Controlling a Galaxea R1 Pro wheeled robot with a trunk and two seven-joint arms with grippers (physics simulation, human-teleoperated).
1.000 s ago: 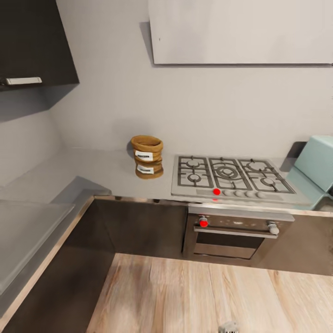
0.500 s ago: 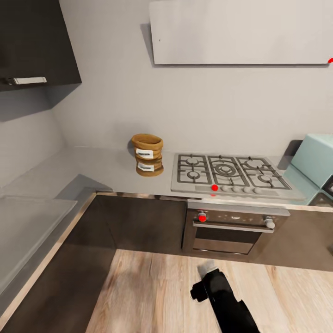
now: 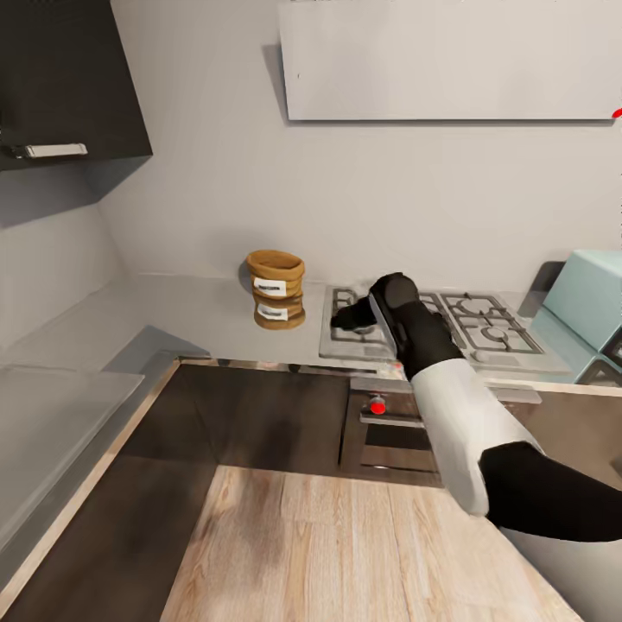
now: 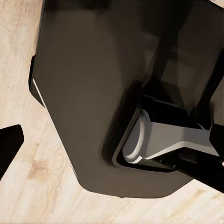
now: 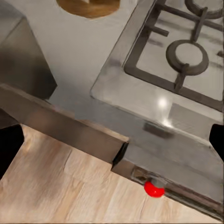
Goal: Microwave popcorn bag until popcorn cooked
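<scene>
The popcorn bag [image 3: 275, 275], a brown burlap sack with a white label, stands on the grey countertop [image 3: 173, 320] left of the hob. Right under it is a like brown shape [image 3: 278, 313], either a second sack or a reflection. My right gripper [image 3: 350, 318] hovers over the hob's front left corner, a short way right of the bag. In the right wrist view its fingers stand wide apart and empty, and the brown sack's edge [image 5: 88, 5] is just in view. The mint-blue microwave [image 3: 596, 298] sits at the counter's right end. My left gripper [image 4: 112, 144] hangs over the wood floor beside my dark body.
The steel gas hob [image 3: 432, 324] with grates lies between bag and microwave. The built-in oven [image 3: 397, 436] with a red knob [image 3: 377, 406] sits below it. A white hood [image 3: 449, 60] hangs above, and a dark wall cabinet [image 3: 60, 78] at the upper left. A second counter [image 3: 52, 432] runs along the left.
My right arm has risen from low over the floor to above the hob's front left corner. The bag has not moved.
</scene>
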